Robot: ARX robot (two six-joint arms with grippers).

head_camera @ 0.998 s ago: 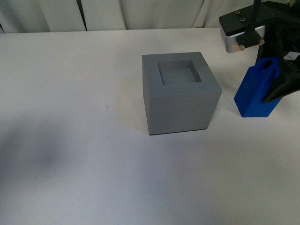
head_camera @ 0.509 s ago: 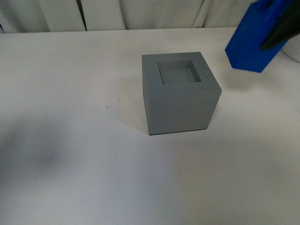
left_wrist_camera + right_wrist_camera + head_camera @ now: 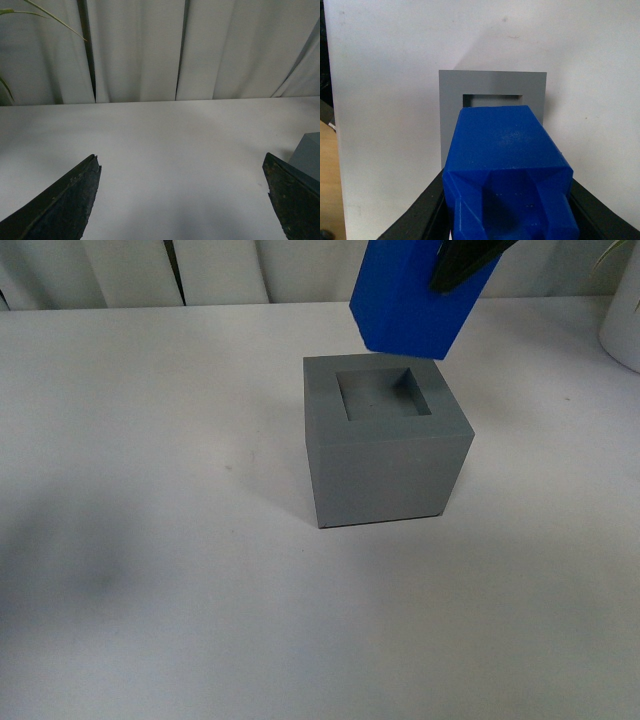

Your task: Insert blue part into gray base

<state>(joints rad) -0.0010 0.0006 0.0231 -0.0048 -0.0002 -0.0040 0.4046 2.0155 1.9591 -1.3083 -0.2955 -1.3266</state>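
My left claw (image 3: 181, 165) hangs spread wide over the matte white table (image 3: 150, 540), with pale curtains (image 3: 140, 50) behind it. Mid-table stands the gray base (image 3: 385, 455), its recess facing up. Just above its far edge my right claw (image 3: 510, 220) pinches the tilted blue part (image 3: 410, 300). A white object (image 3: 624, 325) sits at the far right.

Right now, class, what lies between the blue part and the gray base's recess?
Nothing: in the front view the blue part hangs above the gray base, only air between them; its recess is empty.
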